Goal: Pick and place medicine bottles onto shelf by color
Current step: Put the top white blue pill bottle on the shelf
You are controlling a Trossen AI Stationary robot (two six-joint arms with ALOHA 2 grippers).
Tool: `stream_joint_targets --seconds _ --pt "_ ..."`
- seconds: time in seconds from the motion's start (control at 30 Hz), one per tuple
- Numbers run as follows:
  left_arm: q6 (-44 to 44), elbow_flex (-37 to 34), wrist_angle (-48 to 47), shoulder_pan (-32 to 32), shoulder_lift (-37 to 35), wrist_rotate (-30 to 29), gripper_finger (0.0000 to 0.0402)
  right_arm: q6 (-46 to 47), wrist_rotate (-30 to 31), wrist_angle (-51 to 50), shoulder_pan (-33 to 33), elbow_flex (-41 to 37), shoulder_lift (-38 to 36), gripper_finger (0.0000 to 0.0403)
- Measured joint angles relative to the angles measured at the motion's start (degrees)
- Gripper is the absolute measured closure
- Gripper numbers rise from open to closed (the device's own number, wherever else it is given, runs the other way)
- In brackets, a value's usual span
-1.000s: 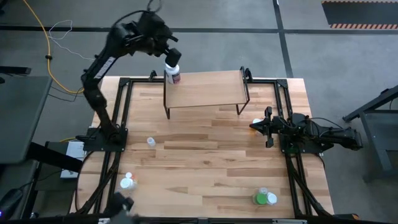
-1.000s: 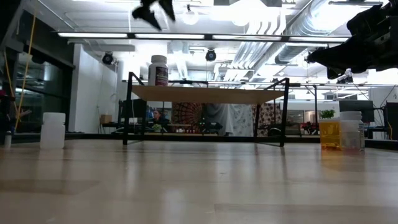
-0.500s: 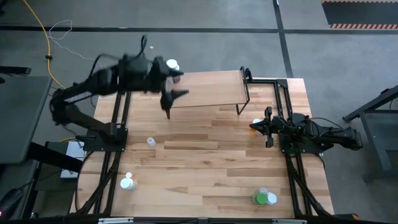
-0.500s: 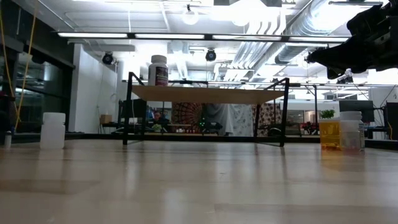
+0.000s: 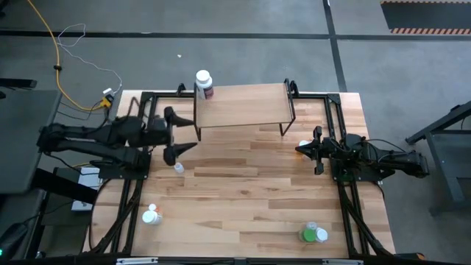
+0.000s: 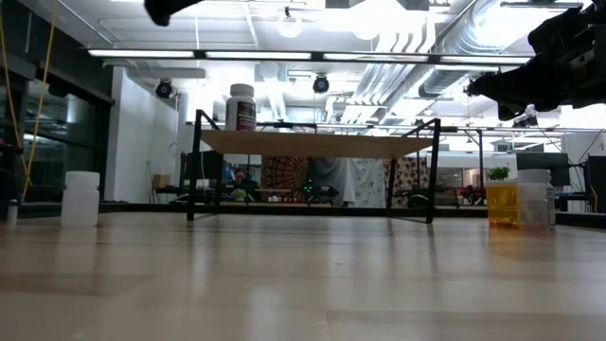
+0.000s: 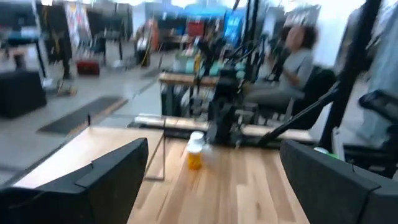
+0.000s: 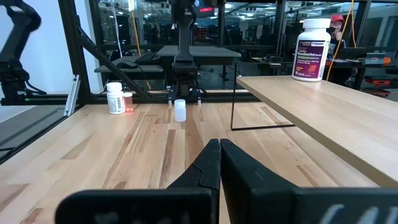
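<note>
Your left tool [image 5: 175, 137], fingers spread apart and empty, has swung back from the shelf [image 5: 243, 105] to the counter's [image 5: 250, 199] nine o'clock side; the white bottle [image 5: 203, 83] remains upright on the shelf's eleven o'clock corner. Your right tool [image 5: 300, 149], fingers together, rests at three o'clock. A small bottle [image 5: 178, 168] stands just beside your left tool; two more [image 5: 151, 216] at seven o'clock, a green pair [image 5: 314, 234] at five o'clock.

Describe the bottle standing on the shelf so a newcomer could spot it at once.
Find the small raised wooden shelf at the far edge of the table. On its corner nearest the left arm's side stands one bottle, upright. It is white with a white cap and a dark reddish label, and it is the only bottle on the shelf; the others sit on the tabletop.
</note>
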Motion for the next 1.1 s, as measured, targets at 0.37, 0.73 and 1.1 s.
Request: stream_joint_targets --seconds 0.37,0.73,1.1 --pt "2.33 -6.25 4.62 -0.55 -8.31 0.21 0.0046 0.02 0.01 0.00 0.00 0.00 0.00 0.0402" --pt "2.31 -6.25 4.04 -0.57 -8.22 0.57 0.0046 0.01 -0.01 0.19 -0.01 0.00 0.00 0.0402" --pt "2.29 -6.25 4.04 -0.57 -8.09 0.22 0.0046 8.71 0.16 8.57 0.01 0.00 0.15 0.0402"
